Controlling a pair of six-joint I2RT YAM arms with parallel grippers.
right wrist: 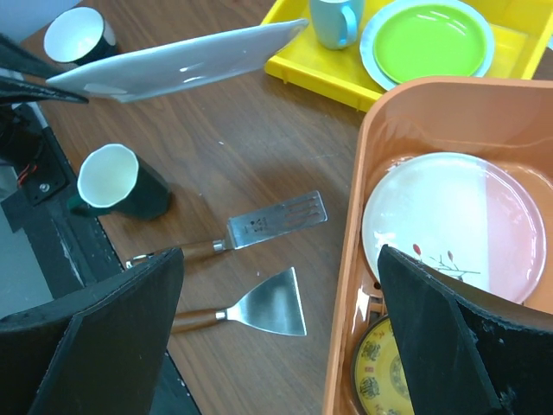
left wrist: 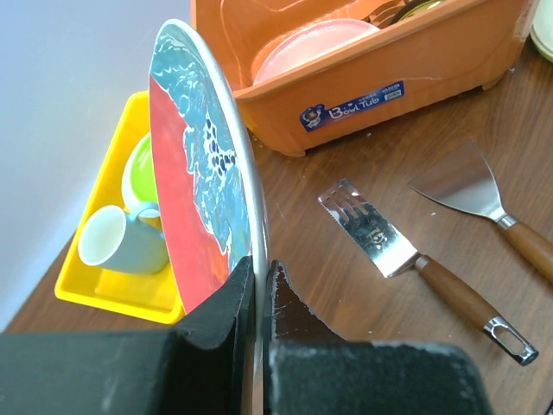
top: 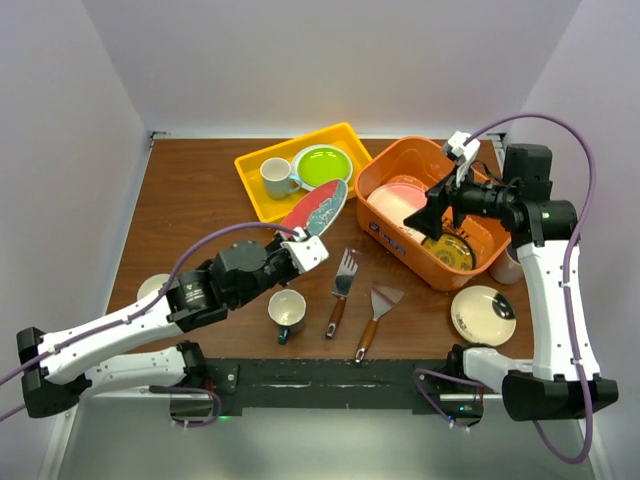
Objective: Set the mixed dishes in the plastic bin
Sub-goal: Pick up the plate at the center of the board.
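My left gripper (top: pixel 308 245) is shut on the rim of a red and teal patterned plate (top: pixel 315 208), held up on edge above the table, between the yellow tray and the orange bin (top: pixel 400 250). In the left wrist view the jaws (left wrist: pixel 262 277) pinch that plate (left wrist: pixel 203 173). The bin holds a pink-and-white plate (top: pixel 400 200) and a yellow patterned plate (top: pixel 450 250). My right gripper (top: pixel 432 208) is open and empty over the bin, and its wrist view shows it (right wrist: pixel 278 258) above the bin's rim (right wrist: pixel 363 216). Two dark-teal mugs and a cream plate (top: pixel 482 315) stand on the table.
A yellow tray (top: pixel 250 190) at the back holds a lime green plate (top: pixel 322 165) and a pale blue mug (top: pixel 277 178). Two wooden-handled spatulas (top: pixel 340 290) (top: pixel 375 320) lie on the table in front of the bin. Walls close in the back and both sides.
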